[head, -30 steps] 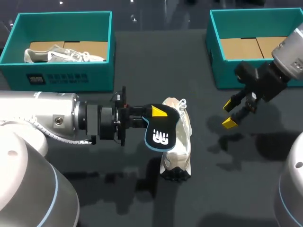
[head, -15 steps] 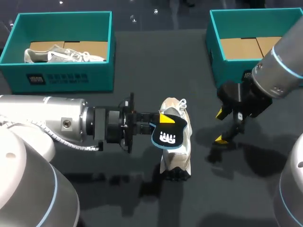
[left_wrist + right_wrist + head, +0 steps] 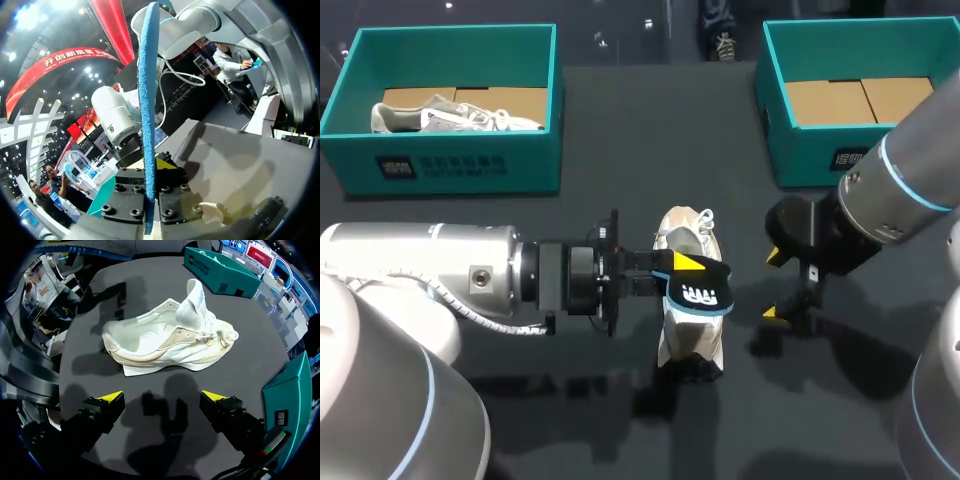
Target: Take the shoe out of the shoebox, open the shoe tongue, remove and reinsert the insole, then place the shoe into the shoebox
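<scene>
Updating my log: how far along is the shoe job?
Done: shoe is out on the table, insole is out of it. In hand: left gripper holds the insole above the shoe; right gripper is open beside it. Left: reinsert insole, box the shoe.

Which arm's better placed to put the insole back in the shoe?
Left. Its gripper is shut on the insole, held over the shoe. The right gripper is open and empty, low beside the shoe, so probably better for steadying it.

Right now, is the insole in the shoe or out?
Out: the left gripper pinches the insole, holding it over the shoe.
</scene>
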You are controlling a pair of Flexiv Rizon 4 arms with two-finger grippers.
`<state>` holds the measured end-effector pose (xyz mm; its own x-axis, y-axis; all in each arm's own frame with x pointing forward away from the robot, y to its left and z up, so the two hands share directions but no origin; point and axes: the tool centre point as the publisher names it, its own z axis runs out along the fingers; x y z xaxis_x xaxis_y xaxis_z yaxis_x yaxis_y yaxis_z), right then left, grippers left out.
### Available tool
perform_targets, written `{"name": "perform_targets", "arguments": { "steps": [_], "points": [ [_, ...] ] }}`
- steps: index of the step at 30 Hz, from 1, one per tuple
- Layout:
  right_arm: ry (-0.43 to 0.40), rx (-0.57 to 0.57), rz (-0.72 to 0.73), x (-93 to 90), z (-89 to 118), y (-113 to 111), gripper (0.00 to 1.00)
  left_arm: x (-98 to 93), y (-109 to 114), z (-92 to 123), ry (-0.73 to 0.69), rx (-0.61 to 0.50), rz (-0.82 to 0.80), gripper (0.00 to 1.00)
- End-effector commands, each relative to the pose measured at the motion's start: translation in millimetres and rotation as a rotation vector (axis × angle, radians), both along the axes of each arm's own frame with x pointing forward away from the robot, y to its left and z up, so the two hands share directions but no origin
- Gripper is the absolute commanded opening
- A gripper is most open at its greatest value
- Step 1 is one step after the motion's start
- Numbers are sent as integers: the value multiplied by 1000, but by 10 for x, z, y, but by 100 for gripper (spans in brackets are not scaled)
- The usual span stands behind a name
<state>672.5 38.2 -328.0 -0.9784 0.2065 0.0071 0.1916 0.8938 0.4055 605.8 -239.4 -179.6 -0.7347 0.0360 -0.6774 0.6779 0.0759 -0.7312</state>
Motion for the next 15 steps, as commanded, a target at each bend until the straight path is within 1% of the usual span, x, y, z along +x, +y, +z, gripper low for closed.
{"name": "perform_targets", "arguments": {
  "steps": [1, 3, 7, 15],
  "points": [
    [10, 4, 10, -7, -33, 28, 100, 37, -53, -84, 34, 1, -3, 0],
    [19, -33, 11, -2, -94, 110, 100, 62, -69, -154, 56, 13, -5, 0],
    [33, -34, 23, -14, -182, 206, 100, 94, -79, -226, 106, 8, -13, 0],
    [46, -43, 23, -17, -286, 238, 100, 154, -110, -323, 176, 2, -9, 0]
  ]
}}
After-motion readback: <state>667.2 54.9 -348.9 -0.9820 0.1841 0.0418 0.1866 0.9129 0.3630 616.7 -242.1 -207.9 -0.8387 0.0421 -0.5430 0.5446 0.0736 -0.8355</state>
